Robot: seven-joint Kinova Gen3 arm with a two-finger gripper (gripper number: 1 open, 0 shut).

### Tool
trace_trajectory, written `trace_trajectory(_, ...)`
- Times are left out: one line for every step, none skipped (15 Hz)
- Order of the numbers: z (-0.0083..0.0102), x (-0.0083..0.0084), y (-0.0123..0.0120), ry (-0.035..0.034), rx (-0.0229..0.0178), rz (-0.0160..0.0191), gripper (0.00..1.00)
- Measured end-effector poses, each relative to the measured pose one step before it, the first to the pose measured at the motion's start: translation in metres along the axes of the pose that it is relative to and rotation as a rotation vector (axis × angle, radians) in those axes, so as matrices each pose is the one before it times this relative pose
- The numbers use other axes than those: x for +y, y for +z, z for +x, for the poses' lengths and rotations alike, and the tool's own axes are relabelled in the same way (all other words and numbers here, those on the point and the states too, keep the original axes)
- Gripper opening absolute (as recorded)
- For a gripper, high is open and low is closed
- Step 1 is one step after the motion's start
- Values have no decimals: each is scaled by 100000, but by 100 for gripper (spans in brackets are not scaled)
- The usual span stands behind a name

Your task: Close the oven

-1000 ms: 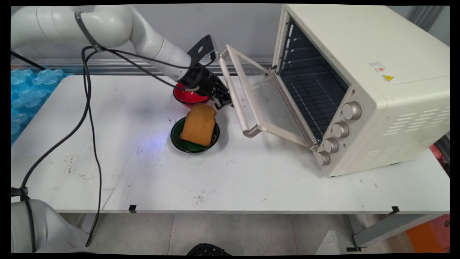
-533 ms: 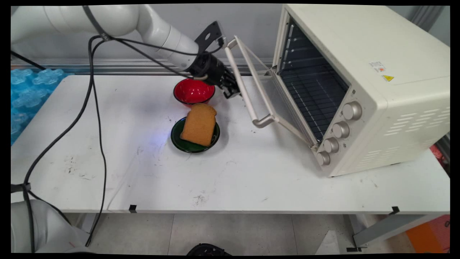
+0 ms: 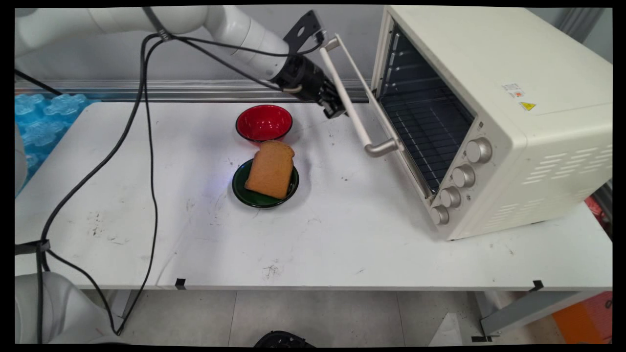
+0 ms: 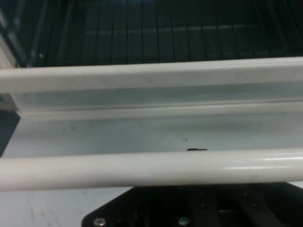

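Gripper [image 3: 337, 108] pressed against the handle bar [image 3: 348, 103] of the toaster oven [image 3: 494, 117] door [image 3: 379, 115], which stands nearly shut; fingers are closed; toast [image 3: 270, 168] sits on green plate [image 3: 244, 192]

Our white arm [image 3: 146, 19] reaches in from the upper left, its black gripper [image 3: 337, 107] angled downward against the oven door handle [image 3: 349, 105].
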Motion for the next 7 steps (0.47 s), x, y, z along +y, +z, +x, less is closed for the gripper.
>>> trace_trajectory(398, -190, 174, 89, 545, -54, 0)
trace_trajectory(420, -218, 188, 111, 486, -52, 0)
trace_trajectory(378, -214, 187, 89, 319, -90, 0)
trace_trajectory(283, -210, 128, 62, 75, -36, 0)
trace_trajectory(139, -178, 40, 6, -141, -21, 0)
trace_trajectory(109, -177, 32, 0, -442, -177, 0)
trace_trajectory(26, -141, -18, -50, -502, -169, 0)
